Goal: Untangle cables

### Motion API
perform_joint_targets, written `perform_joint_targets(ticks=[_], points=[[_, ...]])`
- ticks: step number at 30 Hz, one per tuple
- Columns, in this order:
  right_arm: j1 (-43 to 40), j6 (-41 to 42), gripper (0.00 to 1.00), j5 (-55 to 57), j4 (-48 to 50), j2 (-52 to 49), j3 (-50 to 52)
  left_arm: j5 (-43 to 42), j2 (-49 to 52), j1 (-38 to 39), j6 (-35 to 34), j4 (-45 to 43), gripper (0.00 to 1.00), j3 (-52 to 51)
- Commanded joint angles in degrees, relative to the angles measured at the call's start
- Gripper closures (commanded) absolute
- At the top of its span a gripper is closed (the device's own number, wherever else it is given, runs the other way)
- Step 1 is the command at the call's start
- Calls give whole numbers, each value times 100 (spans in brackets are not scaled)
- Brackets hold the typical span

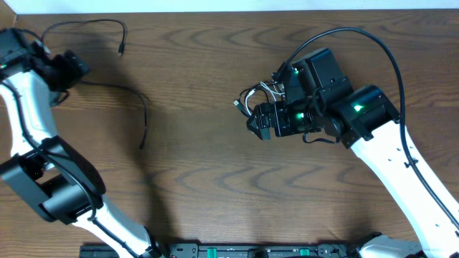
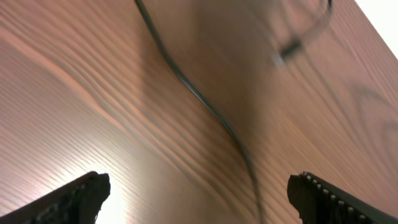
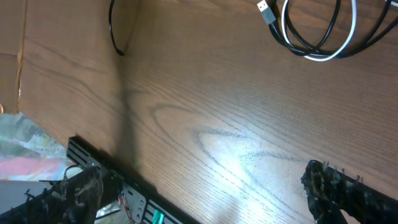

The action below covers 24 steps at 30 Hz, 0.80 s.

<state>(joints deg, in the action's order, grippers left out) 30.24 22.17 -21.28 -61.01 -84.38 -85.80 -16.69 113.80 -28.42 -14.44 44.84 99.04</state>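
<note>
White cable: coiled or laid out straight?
Coiled. The right wrist view shows the thin white cord looped together with a thin black cord.

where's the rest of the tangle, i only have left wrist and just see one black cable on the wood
Observer: Near the middle of the table. A small coil lies just ahead of the open right gripper, untouched.
Operator: what's in that coil
Observer: A white cable wound in with black loops, and a USB plug sticking out.
Operator: and where does my cable go
Observer: From beneath the left gripper, the black cable runs right, then bends toward the robot's side of the table and ends free.
</note>
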Motion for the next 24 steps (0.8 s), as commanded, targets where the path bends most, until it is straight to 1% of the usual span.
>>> perform_joint_targets(ticks=[1, 6, 11, 14, 15, 17, 18, 19, 24], points=[[24, 50, 1, -87, -9, 35, 9, -538, -63, 369, -848, 273, 3, -339], [24, 50, 1, -96, -15, 35, 11, -348, -63, 1064, -837, 308, 3, -800], [24, 48, 1, -96, -146, 35, 11, 765, -61, 1609, -807, 284, 4, -1108], [24, -17, 1, -94, -208, 35, 11, 1012, -61, 1753, -789, 313, 7, -1226], [24, -15, 1, -94, -205, 35, 11, 1010, -61, 1773, -791, 310, 13, -1266], [24, -15, 1, -94, -195, 35, 11, 1010, -61, 1786, -793, 308, 34, -1318], [24, -15, 1, -92, -190, 35, 11, 1008, -61, 1786, -793, 310, 46, -1335], [24, -17, 1, -92, -177, 35, 11, 1008, -61, 1786, -793, 313, 51, -1340], [24, -13, 1, -94, -118, 35, 11, 986, -61, 1786, -793, 313, 53, -1346]])
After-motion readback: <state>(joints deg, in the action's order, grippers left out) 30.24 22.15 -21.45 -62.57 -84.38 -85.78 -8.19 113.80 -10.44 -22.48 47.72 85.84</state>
